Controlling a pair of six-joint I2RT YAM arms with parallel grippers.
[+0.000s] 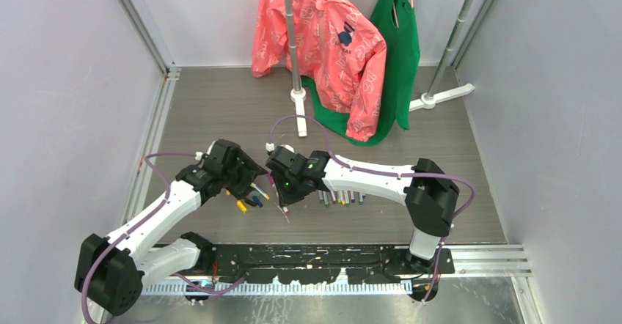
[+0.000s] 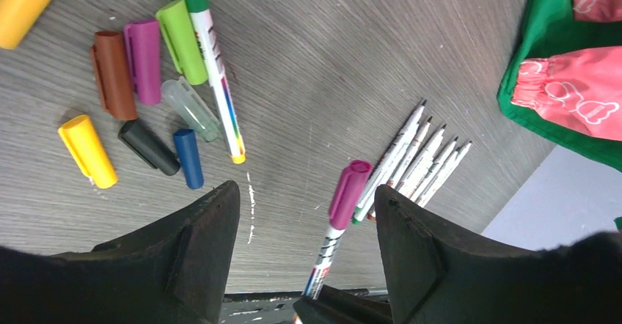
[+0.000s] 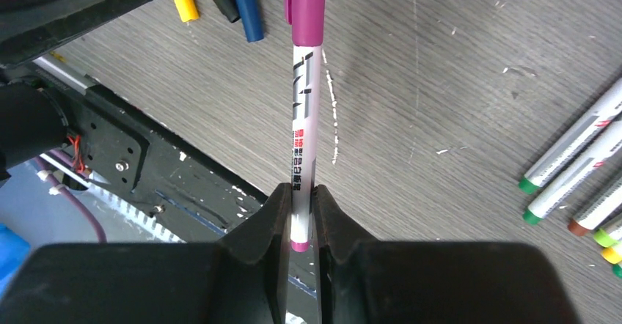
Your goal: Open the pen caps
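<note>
My right gripper (image 3: 299, 192) is shut on the rear end of a white pen (image 3: 302, 126) and holds it above the floor. Its magenta cap (image 3: 308, 1) is on and points towards my left gripper (image 2: 306, 192). That gripper is open; the cap (image 2: 350, 192) hangs between its fingers, nearer the right one, touching neither. Several loose pen caps lie on the floor: yellow (image 2: 88, 150), black (image 2: 149, 147), blue (image 2: 189, 157), brown (image 2: 114, 75), purple (image 2: 142, 60) and green (image 2: 180, 42). A row of uncapped pens (image 2: 422, 159) lies to the right. From above, both grippers (image 1: 253, 181) (image 1: 282, 186) meet mid-floor.
A green-ended pen (image 2: 216, 82) lies beside the loose caps. A pink jacket (image 1: 323, 45) and a green garment (image 1: 400, 45) hang on a rack whose foot (image 1: 299, 108) stands behind the arms. The black base rail (image 1: 308, 258) runs along the near edge.
</note>
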